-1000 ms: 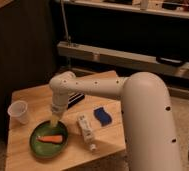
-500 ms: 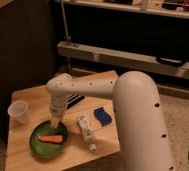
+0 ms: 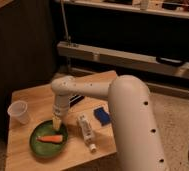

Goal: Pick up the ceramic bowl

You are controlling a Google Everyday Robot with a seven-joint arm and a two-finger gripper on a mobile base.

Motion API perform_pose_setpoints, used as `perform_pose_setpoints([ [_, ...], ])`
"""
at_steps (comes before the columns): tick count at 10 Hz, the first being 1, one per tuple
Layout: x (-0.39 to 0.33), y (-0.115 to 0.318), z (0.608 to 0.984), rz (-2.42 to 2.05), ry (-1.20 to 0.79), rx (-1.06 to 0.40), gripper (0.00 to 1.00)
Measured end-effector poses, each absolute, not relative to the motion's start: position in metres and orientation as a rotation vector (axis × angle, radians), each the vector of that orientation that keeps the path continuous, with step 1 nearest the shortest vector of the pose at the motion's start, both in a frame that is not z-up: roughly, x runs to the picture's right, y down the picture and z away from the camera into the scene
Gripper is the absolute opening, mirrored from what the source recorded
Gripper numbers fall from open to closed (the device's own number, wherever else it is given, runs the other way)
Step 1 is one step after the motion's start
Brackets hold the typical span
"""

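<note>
The ceramic bowl (image 3: 45, 144) is a round, shallow, dark green dish at the front left of the wooden table (image 3: 33, 97). An orange carrot (image 3: 51, 138) lies in it. My white arm reaches over the table from the right. My gripper (image 3: 57, 121) points down at the bowl's far right rim, just above or touching it.
A small white cup (image 3: 19, 111) stands left of the bowl. A white bottle (image 3: 86, 131) lies on its side right of the bowl. A blue sponge-like block (image 3: 102, 116) lies further right. A dark flat object (image 3: 77, 100) lies behind the arm. A dark cabinet stands at the left.
The arm has shifted slightly left and lowered, bringing the gripper closer onto the bowl's far rim. The bowl, cup and bottle have not moved.
</note>
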State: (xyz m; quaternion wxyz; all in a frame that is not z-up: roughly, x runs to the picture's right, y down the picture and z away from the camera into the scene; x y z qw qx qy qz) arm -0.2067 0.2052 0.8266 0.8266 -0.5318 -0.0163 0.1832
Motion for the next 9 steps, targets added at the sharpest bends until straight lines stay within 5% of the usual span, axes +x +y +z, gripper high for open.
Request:
perform_pose_setpoints([
  [3,-0.207,0.206,0.824,0.389,-0.068,-1.161,0.1],
  [6,-0.205,0.195,0.82,0.42,-0.137,-1.195,0.09],
  [9,-0.214,0.138,0.771,0.419,-0.2,-1.261,0.09],
])
